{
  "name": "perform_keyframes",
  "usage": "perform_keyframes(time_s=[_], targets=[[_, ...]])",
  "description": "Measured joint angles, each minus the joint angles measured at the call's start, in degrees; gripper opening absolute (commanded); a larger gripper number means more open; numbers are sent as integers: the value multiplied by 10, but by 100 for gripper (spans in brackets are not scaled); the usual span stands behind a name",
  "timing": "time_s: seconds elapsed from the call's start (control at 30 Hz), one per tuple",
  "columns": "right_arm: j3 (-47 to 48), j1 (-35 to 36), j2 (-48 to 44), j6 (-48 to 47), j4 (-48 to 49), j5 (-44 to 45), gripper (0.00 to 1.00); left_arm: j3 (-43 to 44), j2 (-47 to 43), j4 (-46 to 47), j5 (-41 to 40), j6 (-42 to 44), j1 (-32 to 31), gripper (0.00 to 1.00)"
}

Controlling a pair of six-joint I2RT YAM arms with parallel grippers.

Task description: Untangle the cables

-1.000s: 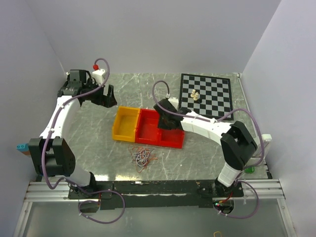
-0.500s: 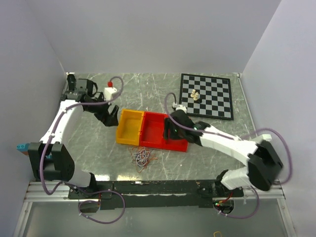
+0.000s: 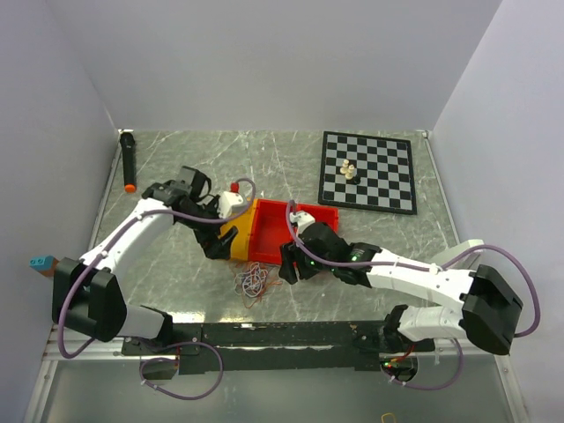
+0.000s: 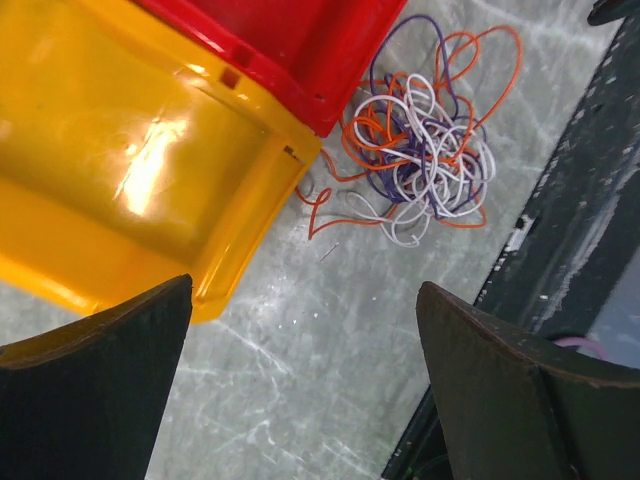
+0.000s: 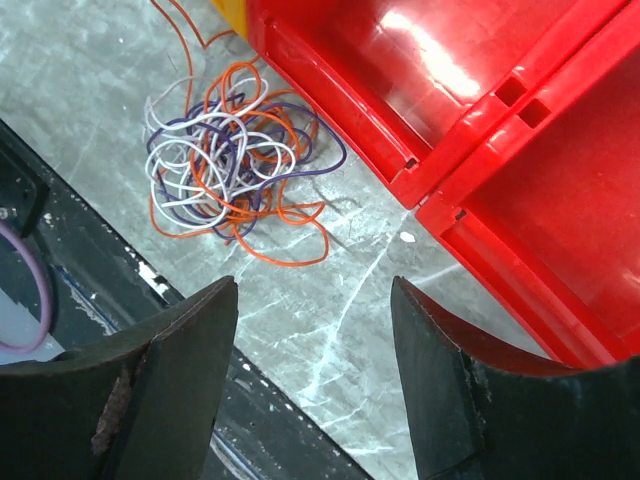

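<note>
The cables [image 3: 254, 280] are a small tangled clump of orange, white and purple wires on the marble table, just in front of the bins. The clump also shows in the left wrist view [image 4: 420, 150] and the right wrist view [image 5: 225, 160]. My left gripper [image 3: 214, 249] hangs open and empty over the yellow bin's near left corner, left of the clump. My right gripper [image 3: 289, 266] hangs open and empty just right of the clump, at the red bin's near edge. Neither touches the wires.
A yellow bin [image 3: 236, 231] and two joined red bins [image 3: 278, 225] stand mid-table behind the clump. A chessboard [image 3: 367, 170] with a small pale piece lies at the back right. A black marker with an orange tip [image 3: 128, 161] lies at the back left. The table's front edge runs close below the clump.
Both arms have moved toward the clump, the left one also coming down. The bins have shifted slightly. The marker at the back left has come into view.
</note>
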Motion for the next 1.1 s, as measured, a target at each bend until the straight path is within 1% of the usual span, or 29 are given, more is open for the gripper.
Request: perform_keyframes(time_s=[0.1,0.3,0.4,0.53,0.6,0.7,0.73,0.97,1.1], targets=[[0,1,17,-2,6,-7,67,-27,0,29,-21,-9,-26,92],[0,2,25,-1,12,-9,65,-65,9,91,-57,-21,-62,71],[0,2,24,0,13,-9,64,-75,22,123,-73,-23,-76,66],[0,2,18,1,12,-9,62,-78,41,143,-85,-22,-86,59],[0,2,14,2,12,-9,61,-78,50,149,-85,-21,-90,53],[0,2,11,2,12,-8,60,-79,57,151,-86,-21,-93,42],[0,2,11,2,12,-8,60,-80,57,152,-87,-20,-94,40],[0,2,11,3,11,-8,59,-85,47,152,-90,-22,-106,43],[0,2,11,3,9,-8,58,-87,22,150,-90,-23,-109,41]])
